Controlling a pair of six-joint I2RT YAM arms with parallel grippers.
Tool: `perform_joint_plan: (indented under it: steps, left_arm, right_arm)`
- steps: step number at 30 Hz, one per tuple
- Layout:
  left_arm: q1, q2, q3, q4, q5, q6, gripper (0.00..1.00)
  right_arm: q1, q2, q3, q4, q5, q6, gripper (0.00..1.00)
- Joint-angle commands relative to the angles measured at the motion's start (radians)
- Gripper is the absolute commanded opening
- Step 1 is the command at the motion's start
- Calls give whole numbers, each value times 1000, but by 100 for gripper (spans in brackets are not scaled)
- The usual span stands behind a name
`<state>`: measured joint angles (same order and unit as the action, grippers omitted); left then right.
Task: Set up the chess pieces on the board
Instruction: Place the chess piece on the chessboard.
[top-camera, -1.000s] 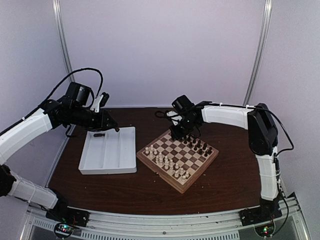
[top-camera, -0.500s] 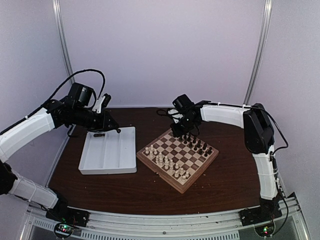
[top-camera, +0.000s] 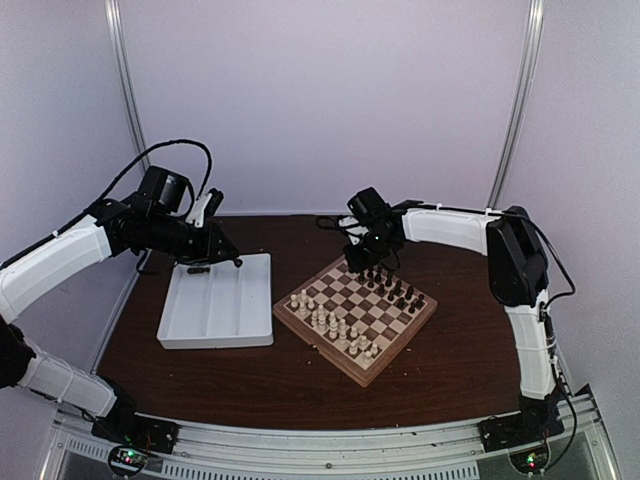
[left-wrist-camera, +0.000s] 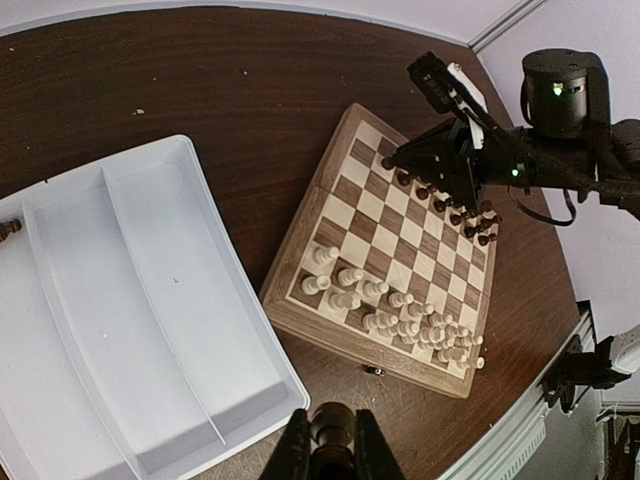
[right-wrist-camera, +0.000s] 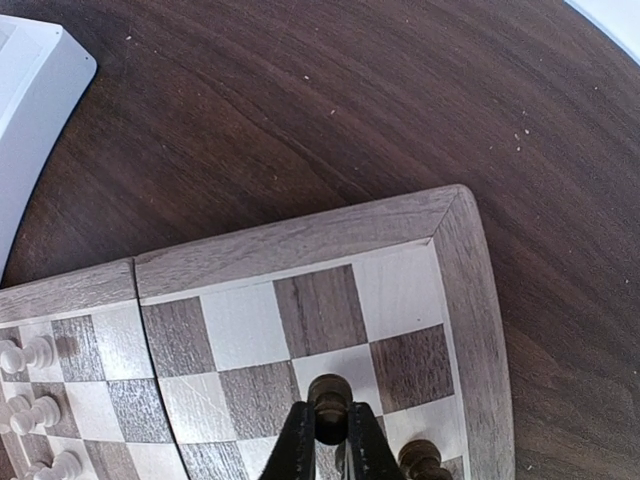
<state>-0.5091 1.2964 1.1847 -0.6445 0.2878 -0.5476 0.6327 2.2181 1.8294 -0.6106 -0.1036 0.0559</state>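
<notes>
Firstly, bench (top-camera: 200, 370): dark brown, carries all items. White compartment tray (top-camera: 210, 340): sits at left, just beside board (top-camera: 320, 346). Said board: lies cornerwise at centre right. Left pincer (left-wrist-camera: 332, 450): hovers over tray's far edge, clamps tight on dark piece (left-wrist-camera: 332, 428). Right pincer (right-wrist-camera: 330, 440): hangs over board's far corner, clamps tight on second dark piece (right-wrist-camera: 329, 395) above a square near the rim; contact with square not determinable. Chess pieces (top-camera: 395, 290): stand along board's far right side, cream pieces (top-camera: 335, 325) along near left side. Stray dark piece (top-camera: 197, 268): lies at tray's far end.
</notes>
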Motion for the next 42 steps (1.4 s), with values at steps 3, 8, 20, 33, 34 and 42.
perform_joint_plan:
  steps: [3,8,20,33,34,42]
  left_arm:
    - [7,5,21,46,8,17,5]
    - [7,1,20,46,5,17,5]
    - [7,4,25,46,9,16,5]
    - [7,1,3,42,17,15,5]
    - [7,3,1,42,22,14,5]
    - [6,18,1,44,50,12,5]
  right_arm:
    - [-4,33,22,-9,5,2,7]
    - [-5,43,24,-8,7,4,16]
    - [-6,1,71,-45,22,-21,43]
    - [-4,-195,-10,-58,-201,10,44]
    - [-5,-205,-6,-71,-229,27,44]
    - [-8,-247,15,-185,-447,201,48]
